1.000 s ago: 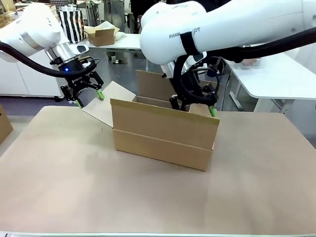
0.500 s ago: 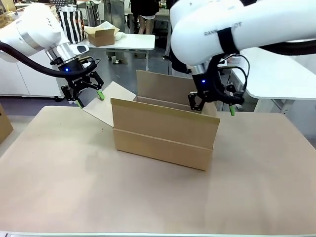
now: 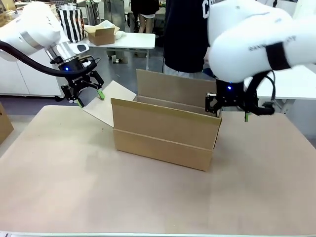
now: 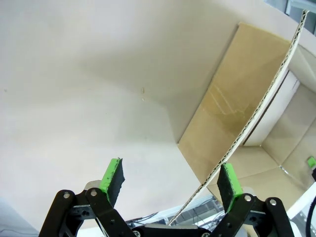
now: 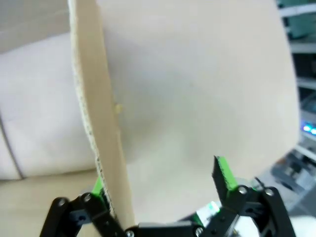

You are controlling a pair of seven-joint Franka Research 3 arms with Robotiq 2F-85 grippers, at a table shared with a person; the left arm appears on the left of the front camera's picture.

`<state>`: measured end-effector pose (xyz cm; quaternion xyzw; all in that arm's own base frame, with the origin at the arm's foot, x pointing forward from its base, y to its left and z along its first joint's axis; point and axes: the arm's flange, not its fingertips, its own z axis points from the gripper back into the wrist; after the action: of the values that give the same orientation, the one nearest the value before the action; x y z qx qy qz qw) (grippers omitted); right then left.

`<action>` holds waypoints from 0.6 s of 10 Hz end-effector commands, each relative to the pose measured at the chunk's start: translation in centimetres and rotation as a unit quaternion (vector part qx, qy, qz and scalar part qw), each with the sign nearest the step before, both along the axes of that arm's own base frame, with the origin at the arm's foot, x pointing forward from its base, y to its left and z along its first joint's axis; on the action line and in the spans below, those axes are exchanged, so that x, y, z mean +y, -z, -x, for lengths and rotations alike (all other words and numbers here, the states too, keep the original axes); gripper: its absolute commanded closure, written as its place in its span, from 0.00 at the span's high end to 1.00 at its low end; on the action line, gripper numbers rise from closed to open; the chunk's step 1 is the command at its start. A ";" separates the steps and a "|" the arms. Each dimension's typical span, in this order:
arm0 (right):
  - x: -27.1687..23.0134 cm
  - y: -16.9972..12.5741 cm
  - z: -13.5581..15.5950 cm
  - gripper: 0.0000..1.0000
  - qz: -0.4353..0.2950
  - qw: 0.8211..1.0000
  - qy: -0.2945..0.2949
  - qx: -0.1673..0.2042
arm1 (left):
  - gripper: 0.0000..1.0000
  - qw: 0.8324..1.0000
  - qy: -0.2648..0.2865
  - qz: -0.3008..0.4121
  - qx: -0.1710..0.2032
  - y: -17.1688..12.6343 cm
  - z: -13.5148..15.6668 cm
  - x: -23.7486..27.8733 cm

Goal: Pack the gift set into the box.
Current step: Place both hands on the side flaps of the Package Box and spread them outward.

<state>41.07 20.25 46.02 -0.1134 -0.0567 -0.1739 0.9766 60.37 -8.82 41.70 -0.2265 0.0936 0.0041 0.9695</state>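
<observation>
The box (image 3: 163, 133) stands open in the middle of the table, its far flap upright and its left flap (image 3: 106, 101) splayed outward. My left gripper (image 3: 89, 96) hangs open over that left flap. In the left wrist view the flap's corrugated edge (image 4: 256, 118) runs between the open left gripper's (image 4: 170, 180) green pads, touching neither. My right gripper (image 3: 229, 111) is open at the box's right end. In the right wrist view a cardboard edge (image 5: 98, 123) stands by one finger of the open right gripper (image 5: 160, 180). The gift set is out of view.
A person in a dark top (image 3: 185, 34) stands behind the box. A small carton (image 3: 101, 34) sits on a white table at the back, beside a striped bag (image 3: 73, 22). Another brown carton (image 3: 4, 123) pokes in at the left edge.
My right arm has swung from over the box's inside to its right end, uncovering the person behind. The left arm has not moved.
</observation>
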 end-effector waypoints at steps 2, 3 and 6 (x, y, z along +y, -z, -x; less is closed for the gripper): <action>-3.6 1.0 2.2 1.00 -0.089 0.994 -0.042 -0.039 | 1.00 1.000 -0.007 -0.010 0.000 -0.1 0.1 0.1; -4.3 1.4 2.7 1.00 -0.108 0.992 -0.048 -0.052 | 1.00 1.000 -0.007 -0.010 0.000 -0.1 0.1 0.1; -6.8 3.4 4.2 1.00 -0.184 0.975 -0.065 -0.107 | 1.00 1.000 -0.007 -0.010 0.000 -0.1 0.1 0.1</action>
<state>37.85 14.99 44.15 0.0433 -0.1265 -0.1517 0.9793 60.37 -8.82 41.71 -0.2265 0.0936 0.0041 0.9695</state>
